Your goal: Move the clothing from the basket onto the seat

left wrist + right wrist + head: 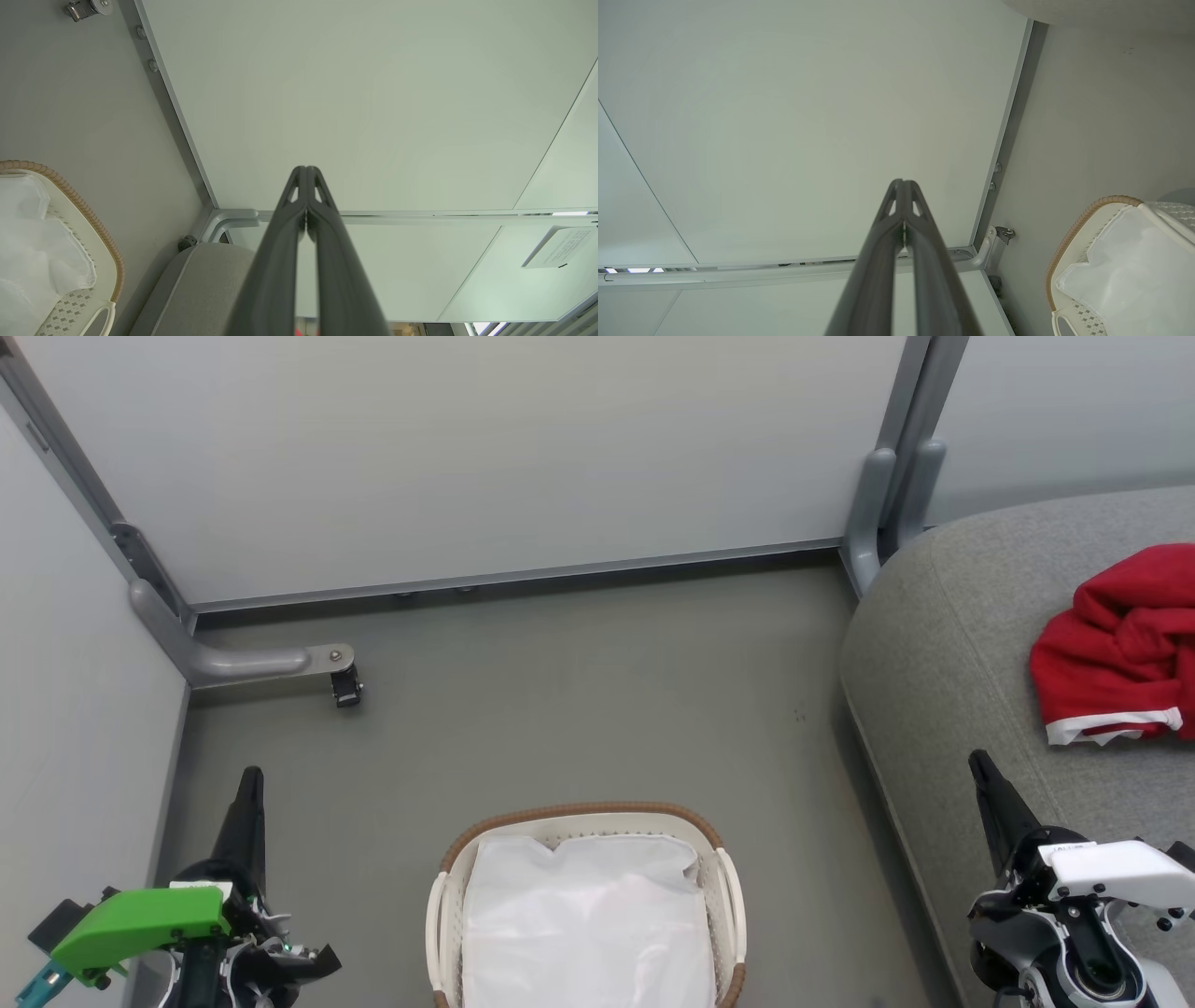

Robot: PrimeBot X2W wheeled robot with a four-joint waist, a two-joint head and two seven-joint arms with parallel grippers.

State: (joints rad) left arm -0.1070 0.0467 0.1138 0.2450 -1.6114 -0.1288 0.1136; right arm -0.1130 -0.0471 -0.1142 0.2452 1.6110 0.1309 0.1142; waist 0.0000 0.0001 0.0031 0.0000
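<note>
Red clothing (pixel 1120 644) with white trim lies bunched on the grey seat (pixel 943 681) at the right. The white perforated basket (pixel 448 905) with a brown woven rim stands on the floor at the bottom centre and holds a plain white cloth (pixel 588 924). The basket (pixel 105 261) also shows in the left wrist view and, as basket (pixel 1069 242), in the right wrist view. My left gripper (pixel 250 777) is shut and empty at the lower left, left of the basket. My right gripper (pixel 978 761) is shut and empty at the lower right, over the seat's left side. Shut fingertips meet at gripper (pixel 306 169) and gripper (pixel 903 182).
Pale partition walls (pixel 467 457) with grey metal frames close off the back and left. A caster foot (pixel 345 686) juts onto the grey floor (pixel 579 709) at the back left. The seat's corner (pixel 205 280) shows in the left wrist view.
</note>
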